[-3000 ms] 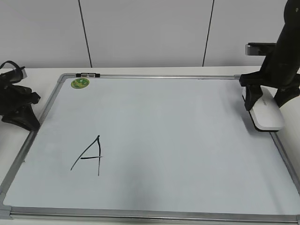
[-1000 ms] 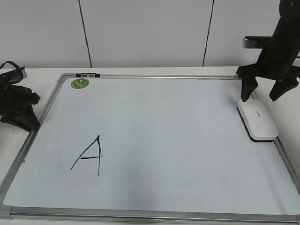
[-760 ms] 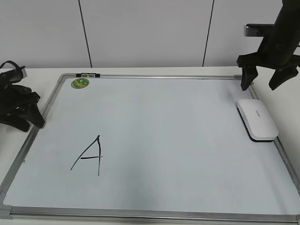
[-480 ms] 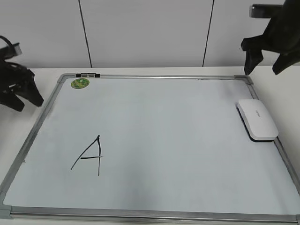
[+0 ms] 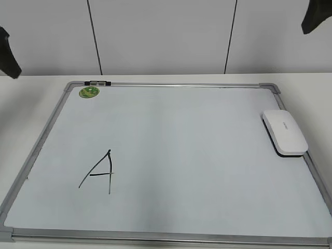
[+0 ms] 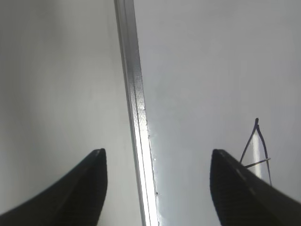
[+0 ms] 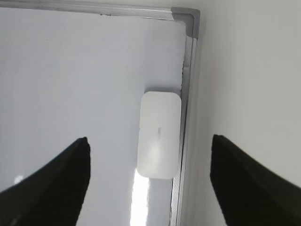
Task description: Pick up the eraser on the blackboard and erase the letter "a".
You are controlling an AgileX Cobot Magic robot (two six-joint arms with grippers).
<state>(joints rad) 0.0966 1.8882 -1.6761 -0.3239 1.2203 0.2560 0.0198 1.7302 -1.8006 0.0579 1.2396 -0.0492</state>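
The white eraser (image 5: 284, 132) lies flat on the blackboard (image 5: 155, 84) against its right frame, held by nothing. It also shows in the right wrist view (image 7: 159, 134), below my right gripper (image 7: 149, 139), which is open, empty and high above it. My left gripper (image 6: 157, 153) is open and empty, high over the board's left frame (image 6: 136, 94). In the exterior view only a dark tip of each gripper shows, left (image 5: 8, 52) and right (image 5: 315, 15). No lowercase "a" shows on the board. Only a capital "A" (image 5: 98, 174) is there.
A round green sticker (image 5: 88, 92) sits at the board's far left corner, beside a small clip (image 5: 97, 82) on the frame. The capital "A" also shows in the left wrist view (image 6: 256, 146). White table surrounds the board, with a panelled wall behind.
My right gripper has let go of the eraser and risen up and away from it. My left arm has also lifted from beside the board's left edge. The eraser stays at the right frame.
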